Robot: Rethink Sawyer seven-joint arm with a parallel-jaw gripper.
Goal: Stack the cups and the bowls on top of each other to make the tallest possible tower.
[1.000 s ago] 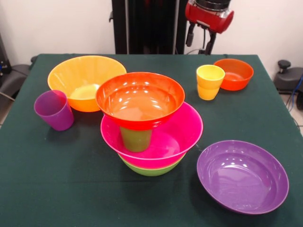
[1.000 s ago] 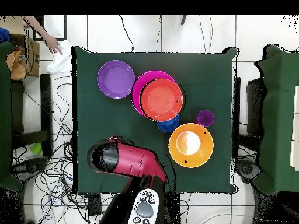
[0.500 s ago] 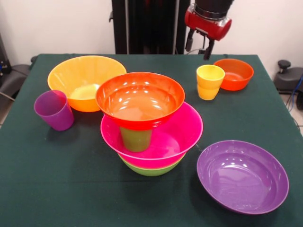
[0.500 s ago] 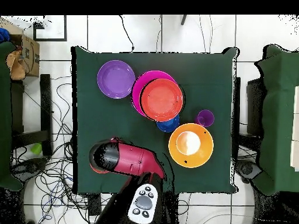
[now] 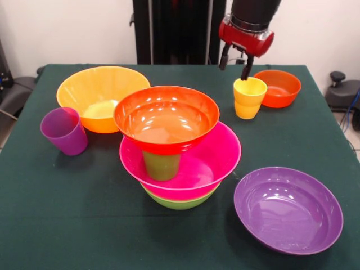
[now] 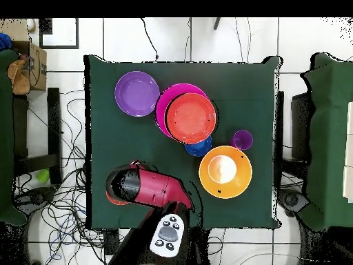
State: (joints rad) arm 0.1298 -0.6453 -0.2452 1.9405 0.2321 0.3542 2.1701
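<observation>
Building the tower is partly done, judged from the front view. Left to right: a purple cup (image 5: 64,131) stands at the left edge of the bench (image 5: 73,225), touching or just beside a large orange bowl (image 5: 101,97) behind it; both are loose. At centre stands the tower (image 5: 175,147): a lime bowl (image 5: 179,201) at the bottom, a pink bowl (image 5: 202,164) nested in it, a green cup (image 5: 161,165) upright inside the pink bowl, and a red-orange bowl (image 5: 166,117) balanced upright on the cup. A small blue bowl (image 6: 198,147) shows only in the overhead view, tucked beside the tower toward the orange bowl. Right of centre, at the far side, a yellow cup (image 5: 248,97) stands upright, just beside a small red-orange bowl (image 5: 278,88). The hand (image 5: 235,60) hangs directly above and a little behind the yellow cup, fingers (image 5: 246,67) apart and holding nothing. A purple bowl (image 5: 288,209) lies at the near right, well apart from the rest. Four pieces are stacked; six remain on the bench. The yellow cup appears to be the next piece.
</observation>
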